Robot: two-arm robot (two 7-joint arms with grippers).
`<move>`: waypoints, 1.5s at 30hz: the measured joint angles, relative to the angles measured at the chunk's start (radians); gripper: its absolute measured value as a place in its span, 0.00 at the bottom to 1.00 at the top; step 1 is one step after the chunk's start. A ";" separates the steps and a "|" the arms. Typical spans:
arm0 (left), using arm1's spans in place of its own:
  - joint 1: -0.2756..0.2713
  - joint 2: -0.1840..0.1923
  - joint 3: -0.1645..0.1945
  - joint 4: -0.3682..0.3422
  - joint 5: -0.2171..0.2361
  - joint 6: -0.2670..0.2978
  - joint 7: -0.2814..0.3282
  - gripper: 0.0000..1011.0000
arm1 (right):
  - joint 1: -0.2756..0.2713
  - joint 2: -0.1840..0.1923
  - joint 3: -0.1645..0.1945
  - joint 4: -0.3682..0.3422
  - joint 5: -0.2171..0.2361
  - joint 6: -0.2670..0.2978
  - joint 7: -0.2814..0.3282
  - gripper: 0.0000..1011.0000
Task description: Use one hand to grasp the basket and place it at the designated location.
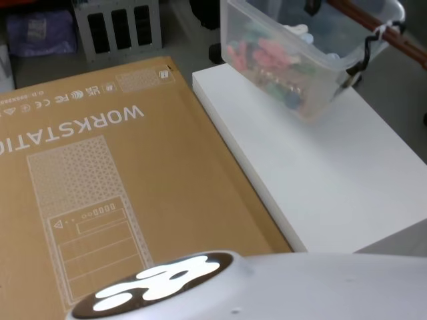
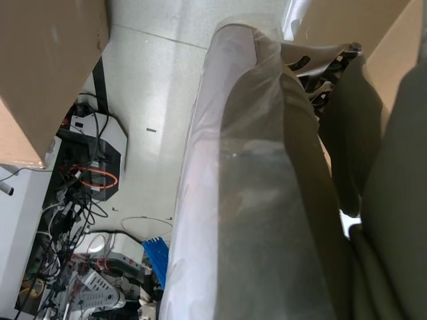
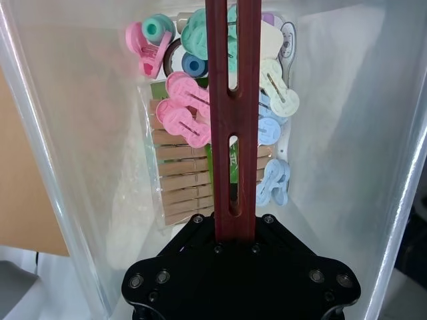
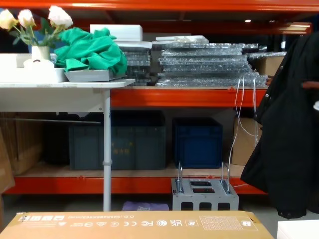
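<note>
You are looking down at a white table (image 1: 333, 173) with a big brown cardboard box (image 1: 107, 193) lying flat beside it on the left. Far behind stand red shelves (image 4: 189, 97) with dark blue crates (image 4: 198, 142) and a small grey rack (image 4: 204, 195) on the floor.

The basket (image 1: 293, 63) hangs tilted above the far part of the white table. Its top is cut off by the edge of the head view. You can see colourful clips (image 3: 190, 117) and wooden pegs (image 3: 177, 183) heaped inside through the clear wall.

The right gripper (image 3: 235, 230) is clamped tight on the reddish-brown handle (image 3: 232, 100), which runs straight up out of its black body. The fingertips themselves are hidden.

The left wrist view is mostly blocked by a blurry plastic-wrapped shape (image 2: 247, 200), so you cannot tell how the left gripper stands.
</note>
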 joint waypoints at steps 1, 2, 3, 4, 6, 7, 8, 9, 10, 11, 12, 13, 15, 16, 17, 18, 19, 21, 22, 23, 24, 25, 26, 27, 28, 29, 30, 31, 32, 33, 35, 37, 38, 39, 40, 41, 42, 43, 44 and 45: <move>0.000 0.000 0.000 0.000 0.000 0.000 0.000 0.00 | -0.005 0.003 0.000 -0.001 -0.002 0.010 -0.001 0.00; 0.000 0.000 0.000 0.000 0.000 0.000 0.000 0.00 | -0.013 0.010 0.002 -0.004 -0.006 0.030 -0.003 0.00; 0.000 0.000 0.000 0.000 0.000 0.000 0.000 0.00 | -0.013 0.010 0.002 -0.004 -0.006 0.030 -0.003 0.00; 0.000 0.000 0.000 0.000 0.000 0.000 0.000 0.00 | -0.023 0.018 0.006 -0.008 -0.007 0.051 -0.006 0.00; 0.000 0.000 0.000 0.000 0.000 0.000 0.000 0.00 | -0.037 0.028 0.010 -0.013 -0.007 0.076 -0.008 0.00; 0.000 0.000 0.000 0.000 0.000 0.000 0.000 0.00 | -0.041 0.030 0.011 -0.014 -0.006 0.080 -0.009 0.00; 0.000 0.000 0.000 0.000 0.000 0.000 0.000 0.00 | -0.046 0.032 0.013 -0.014 -0.006 0.086 -0.009 0.00; 0.000 0.000 0.000 0.000 0.000 0.000 0.000 0.00 | -0.050 0.033 0.015 -0.014 -0.006 0.090 -0.009 0.00; 0.000 0.000 0.000 0.000 0.000 0.000 0.000 0.00 | -0.055 0.036 0.017 -0.014 -0.003 0.095 -0.008 0.00; 0.000 0.000 0.000 0.000 0.000 0.000 0.000 0.00 | -0.064 0.039 0.021 -0.011 0.006 0.102 -0.006 0.00; 0.000 0.000 0.000 0.000 0.000 0.000 0.000 0.00 | -0.074 0.043 0.027 0.000 0.020 0.108 -0.001 0.00; 0.000 0.000 0.000 0.000 0.000 0.000 0.000 0.00 | -0.078 0.044 0.029 0.005 0.025 0.110 0.002 0.00; 0.000 0.000 0.000 0.000 0.000 0.000 0.000 0.00 | -0.085 0.045 0.034 0.013 0.032 0.113 0.007 0.00; 0.000 0.000 0.000 0.000 0.000 0.000 0.000 0.00 | -0.087 0.046 0.036 0.015 0.035 0.113 0.008 0.00; 0.000 0.000 0.000 0.000 0.000 0.000 0.000 0.00 | -0.092 0.047 0.040 0.018 0.038 0.116 0.011 0.00; 0.000 0.000 0.000 0.000 0.000 0.000 0.000 0.00 | -0.094 0.047 0.042 0.020 0.040 0.117 0.012 0.00; 0.000 0.000 0.000 0.000 0.000 0.000 0.000 0.00 | -0.096 0.048 0.044 0.022 0.042 0.118 0.013 0.00; 0.000 0.000 0.000 0.000 0.000 0.000 0.000 0.00 | -0.104 0.049 0.050 0.030 0.049 0.121 0.018 0.00; 0.000 0.000 0.000 0.000 0.000 0.000 0.000 0.00 | -0.108 0.050 0.055 0.034 0.053 0.127 0.019 0.00; 0.000 0.000 0.000 0.000 0.000 0.000 0.000 0.00 | -0.111 0.052 0.058 0.035 0.055 0.130 0.019 0.00; 0.000 0.000 0.000 0.000 0.000 0.000 0.000 0.00 | -0.113 0.053 0.060 0.035 0.055 0.134 0.019 0.00; 0.000 0.000 0.000 0.000 0.000 0.000 0.000 0.00 | -0.115 0.054 0.062 0.036 0.055 0.137 0.018 0.00; 0.000 0.000 0.000 0.000 0.000 0.000 0.000 0.00 | -0.118 0.054 0.064 0.037 0.055 0.140 0.017 0.00; 0.000 0.000 0.000 0.000 0.000 0.000 0.000 0.00 | -0.121 0.055 0.067 0.038 0.054 0.145 0.015 0.00; 0.000 0.000 0.000 0.000 0.000 0.000 0.000 0.00 | -0.122 0.056 0.069 0.038 0.054 0.148 0.014 0.00; 0.000 0.000 0.000 0.000 0.000 0.000 0.000 0.00 | -0.124 0.056 0.071 0.039 0.054 0.151 0.012 0.00; 0.000 0.000 0.000 0.000 0.000 0.000 0.000 0.00 | -0.128 0.056 0.074 0.042 0.052 0.156 0.007 0.00; 0.000 0.000 0.000 0.000 0.000 0.000 0.000 0.00 | -0.130 0.056 0.076 0.042 0.051 0.159 0.005 0.00; 0.000 0.000 0.000 0.000 0.000 0.000 0.000 0.00 | -0.132 0.057 0.078 0.043 0.050 0.162 0.001 0.00; 0.000 0.000 0.000 0.000 0.000 0.000 0.000 0.00 | -0.138 0.059 0.080 0.042 0.046 0.170 -0.007 0.00; 0.000 0.000 0.000 0.000 0.000 0.000 0.000 0.00 | -0.141 0.060 0.083 0.042 0.042 0.176 -0.013 0.00; 0.000 0.000 0.000 0.000 0.000 0.000 0.000 0.00 | -0.148 0.060 0.086 0.045 0.034 0.180 -0.019 0.00; 0.000 0.000 0.000 0.000 0.000 0.000 0.000 0.00 | -0.151 0.058 0.087 0.049 0.029 0.182 -0.022 0.00; 0.000 0.000 0.000 0.000 0.000 0.000 0.000 0.00 | -0.153 0.057 0.088 0.050 0.027 0.183 -0.023 0.00; 0.000 0.000 0.000 0.000 0.000 0.000 0.000 0.00 | -0.154 0.056 0.089 0.052 0.025 0.183 -0.024 0.00; 0.000 0.000 0.000 0.000 0.000 0.000 0.000 0.00 | -0.159 0.052 0.090 0.059 0.023 0.181 -0.025 0.00; 0.000 0.000 0.000 0.000 0.000 0.000 0.000 0.00 | -0.159 0.052 0.090 0.059 0.023 0.181 -0.025 0.00; 0.000 0.000 0.000 0.000 0.000 0.000 0.000 0.00 | -0.164 0.048 0.090 0.065 0.021 0.175 -0.025 0.00; 0.000 0.000 0.000 0.000 0.000 0.000 0.000 0.00 | -0.167 0.045 0.090 0.068 0.020 0.172 -0.026 0.00; 0.000 0.000 0.000 0.000 0.000 0.000 0.000 0.00 | -0.172 0.041 0.090 0.074 0.019 0.166 -0.025 0.00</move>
